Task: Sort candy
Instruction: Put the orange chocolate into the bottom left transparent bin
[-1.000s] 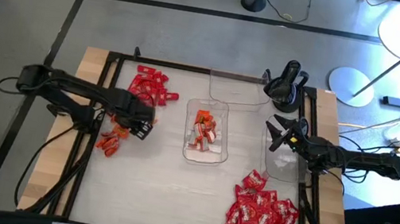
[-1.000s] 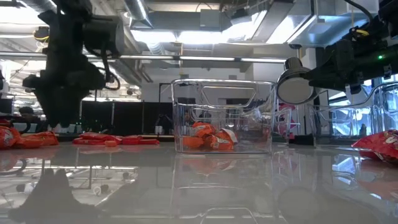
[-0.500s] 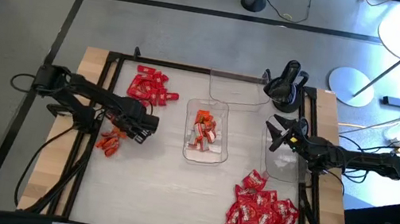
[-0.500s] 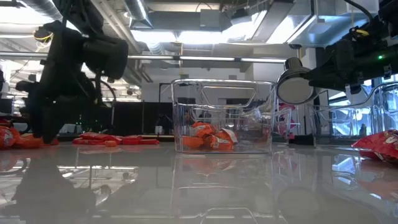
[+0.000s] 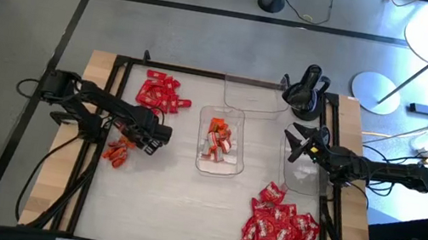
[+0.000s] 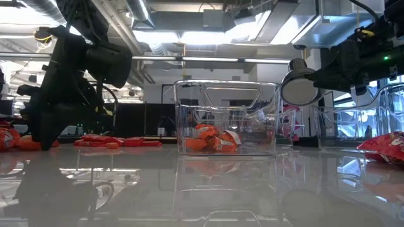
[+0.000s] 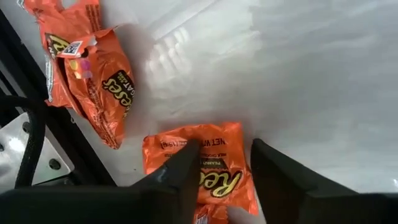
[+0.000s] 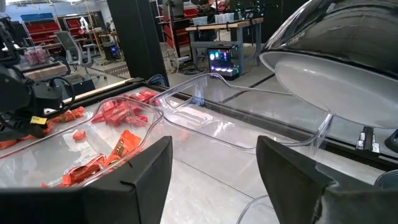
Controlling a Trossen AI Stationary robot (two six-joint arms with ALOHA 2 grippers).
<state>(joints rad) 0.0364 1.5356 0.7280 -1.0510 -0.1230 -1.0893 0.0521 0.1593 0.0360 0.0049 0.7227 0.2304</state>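
Looking down from the high view, I see the left gripper (image 5: 134, 143) over the orange candy (image 5: 116, 153) at the table's left, while the left wrist view shows its fingers (image 7: 180, 171) straddling one orange packet (image 7: 208, 163), partly open, and the right gripper (image 5: 294, 145) open over a clear tray (image 5: 304, 179)

White table (image 5: 166, 207) — candy (image 5: 279, 235) heaps and clear trays (image 5: 220, 141) lie on it.

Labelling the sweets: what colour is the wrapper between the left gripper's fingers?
Orange with yellow lettering: the flat wrapped candy, seen best in the left wrist view.
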